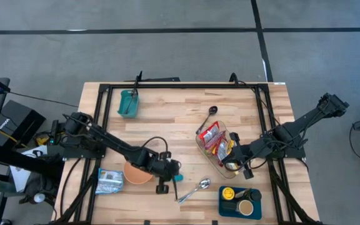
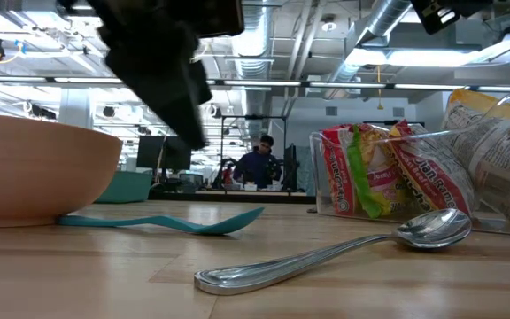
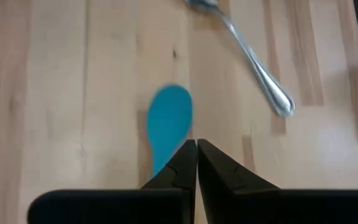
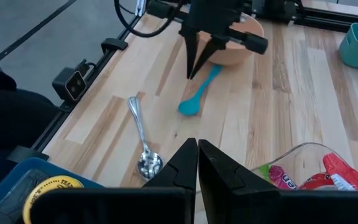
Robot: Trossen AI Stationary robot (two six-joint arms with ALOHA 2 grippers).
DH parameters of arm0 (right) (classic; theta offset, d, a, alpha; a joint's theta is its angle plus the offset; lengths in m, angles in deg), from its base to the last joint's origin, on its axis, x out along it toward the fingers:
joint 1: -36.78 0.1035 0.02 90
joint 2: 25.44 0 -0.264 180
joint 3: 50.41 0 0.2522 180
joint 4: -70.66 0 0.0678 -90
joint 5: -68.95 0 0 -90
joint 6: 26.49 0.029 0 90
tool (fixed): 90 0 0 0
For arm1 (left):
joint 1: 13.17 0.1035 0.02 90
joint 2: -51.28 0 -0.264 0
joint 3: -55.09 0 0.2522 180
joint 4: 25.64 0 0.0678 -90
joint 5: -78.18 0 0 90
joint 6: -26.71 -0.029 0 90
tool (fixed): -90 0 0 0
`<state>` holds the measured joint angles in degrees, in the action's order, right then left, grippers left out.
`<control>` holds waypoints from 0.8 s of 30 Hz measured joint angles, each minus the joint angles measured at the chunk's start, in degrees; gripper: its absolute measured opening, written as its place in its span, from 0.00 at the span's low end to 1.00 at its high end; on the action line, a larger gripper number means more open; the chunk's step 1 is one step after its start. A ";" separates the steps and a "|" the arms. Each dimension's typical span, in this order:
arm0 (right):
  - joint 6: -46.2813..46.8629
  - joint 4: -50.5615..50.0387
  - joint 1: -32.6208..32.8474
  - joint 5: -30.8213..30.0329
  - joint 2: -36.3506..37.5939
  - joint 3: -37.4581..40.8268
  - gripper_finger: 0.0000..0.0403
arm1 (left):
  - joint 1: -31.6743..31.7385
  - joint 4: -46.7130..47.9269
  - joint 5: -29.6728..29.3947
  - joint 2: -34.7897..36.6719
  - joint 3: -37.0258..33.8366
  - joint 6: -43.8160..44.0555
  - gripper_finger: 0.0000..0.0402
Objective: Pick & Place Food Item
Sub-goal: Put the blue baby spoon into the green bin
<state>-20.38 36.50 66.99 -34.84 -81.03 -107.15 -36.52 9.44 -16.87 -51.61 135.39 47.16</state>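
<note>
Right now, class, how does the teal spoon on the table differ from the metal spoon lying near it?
The teal spoon is matte, plastic-looking and flat; the metal spoon is shiny with a deep bowl. The teal spoon lies beside the orange bowl, under the shut left gripper; the metal spoon lies apart, with no gripper over it. Both rest flat on the wooden table.

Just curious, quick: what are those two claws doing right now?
Left gripper: closed, empty, above the teal spoon.
Right gripper: closed, empty.
</note>
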 joint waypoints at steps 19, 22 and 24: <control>0.57 0.02 0.02 0.00 0.00 0.00 0.02 | -1.42 10.46 -2.65 0.02 0.00 4.17 0.00; 0.57 0.00 0.00 0.00 0.00 0.00 0.02 | -1.06 11.12 -4.56 0.02 0.00 3.95 0.00; 0.56 -0.02 0.02 0.00 0.00 0.00 0.02 | -0.66 11.26 -5.11 0.02 0.00 3.83 0.00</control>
<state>-19.82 36.48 67.01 -34.84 -81.03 -107.15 -37.18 20.70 -21.99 -51.59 135.39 50.99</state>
